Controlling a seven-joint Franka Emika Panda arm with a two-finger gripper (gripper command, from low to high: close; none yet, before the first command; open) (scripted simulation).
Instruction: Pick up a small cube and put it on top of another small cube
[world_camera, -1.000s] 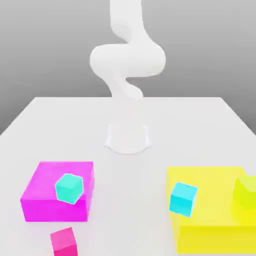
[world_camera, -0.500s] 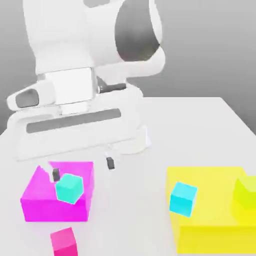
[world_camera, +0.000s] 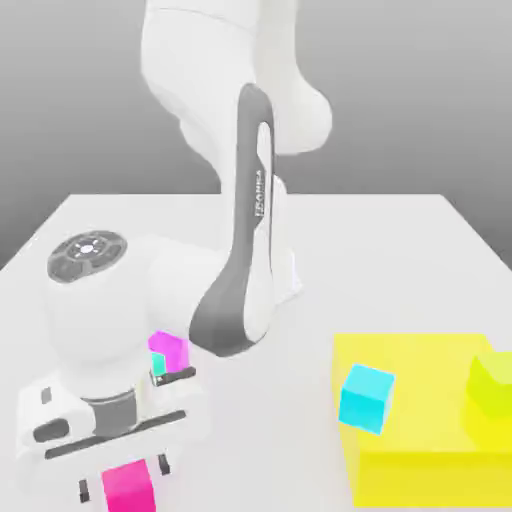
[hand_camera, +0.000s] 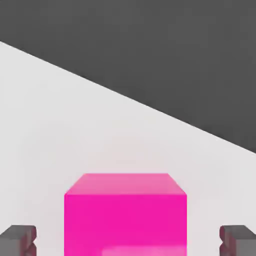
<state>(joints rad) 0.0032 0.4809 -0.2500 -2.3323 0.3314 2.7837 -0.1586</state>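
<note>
Two fingertips (hand_camera: 19, 241) spread | pink cube (hand_camera: 125, 225) between, gap each side | table edge (hand_camera: 128, 96) beyond

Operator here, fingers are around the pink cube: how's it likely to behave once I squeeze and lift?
The pink cube will probably feel stiff, judging by its straight edges and flat faces. It seems unlikely to roll, given those flat sides. With a gap on either side of it, the fingers might nudge it slightly if one touches first.
</note>
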